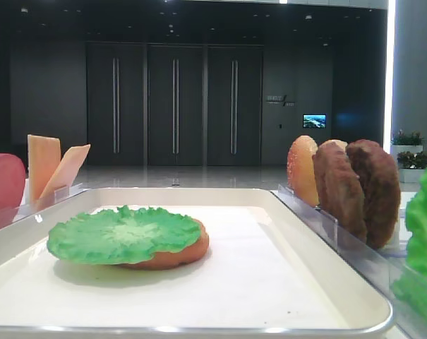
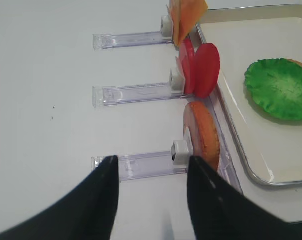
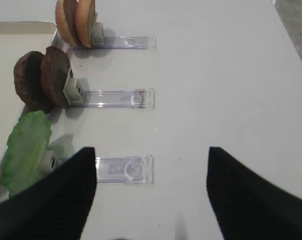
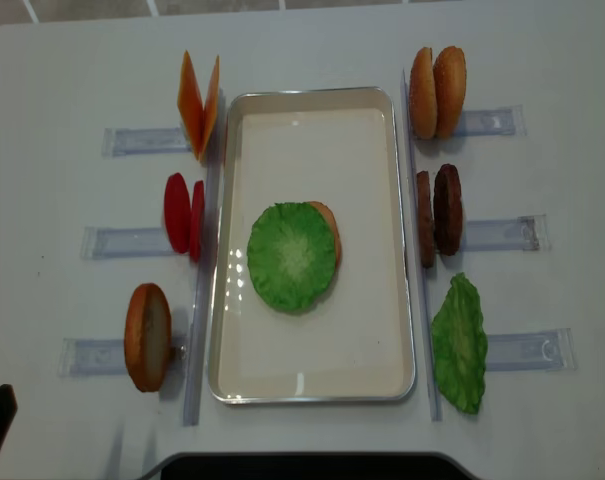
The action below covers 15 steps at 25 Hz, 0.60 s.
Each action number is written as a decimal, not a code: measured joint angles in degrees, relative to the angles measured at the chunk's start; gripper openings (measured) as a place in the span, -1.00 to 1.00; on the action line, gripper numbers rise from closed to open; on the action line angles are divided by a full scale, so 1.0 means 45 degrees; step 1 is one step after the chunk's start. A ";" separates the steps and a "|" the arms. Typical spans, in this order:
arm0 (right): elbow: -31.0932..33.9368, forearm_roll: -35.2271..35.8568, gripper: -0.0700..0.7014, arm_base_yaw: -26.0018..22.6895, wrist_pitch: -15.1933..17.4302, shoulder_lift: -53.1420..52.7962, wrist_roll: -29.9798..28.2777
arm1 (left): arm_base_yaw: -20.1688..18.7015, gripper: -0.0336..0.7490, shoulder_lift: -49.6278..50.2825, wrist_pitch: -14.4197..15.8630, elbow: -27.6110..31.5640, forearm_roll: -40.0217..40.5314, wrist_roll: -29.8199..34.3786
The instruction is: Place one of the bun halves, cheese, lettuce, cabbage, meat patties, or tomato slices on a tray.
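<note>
On the cream tray (image 4: 312,92) a green lettuce leaf (image 4: 290,257) lies on top of a bun half (image 4: 327,225). Cheese (image 4: 197,100), tomato slices (image 4: 182,213) and another bun half (image 4: 147,335) stand in holders left of the tray. Two bun halves (image 4: 437,92), meat patties (image 4: 437,210) and a second lettuce leaf (image 4: 459,343) stand on its right. My left gripper (image 2: 151,159) is open over the table beside the left bun half (image 2: 203,135). My right gripper (image 3: 151,150) is open and empty near the lettuce (image 3: 26,150). Cabbage is out of view.
Clear plastic holder strips (image 3: 123,169) (image 2: 141,165) lie on the white table just ahead of each gripper. More strips run outward from every food stack. A dark part of the robot (image 4: 302,465) sits at the table's near edge.
</note>
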 joint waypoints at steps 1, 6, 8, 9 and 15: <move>0.0000 0.0000 0.35 0.0000 0.0000 0.0000 0.0000 | 0.0000 -0.03 0.0000 0.0000 0.0000 0.0000 0.0000; 0.0000 0.0018 0.35 0.0000 0.0000 0.0000 0.0000 | 0.0000 -0.03 0.0000 0.0000 0.0000 0.0000 0.0000; 0.0000 0.0045 0.34 0.0000 0.0000 0.0000 0.0000 | 0.0000 -0.03 0.0000 0.0000 0.0000 0.0000 0.0000; 0.0000 0.0046 0.34 0.0000 0.0000 0.0000 0.0000 | 0.0000 -0.03 0.0000 0.0000 0.0000 0.0000 0.0000; 0.0000 0.0046 0.32 0.0000 0.0000 0.0000 0.0000 | 0.0000 -0.03 0.0000 0.0000 0.0000 0.0000 0.0000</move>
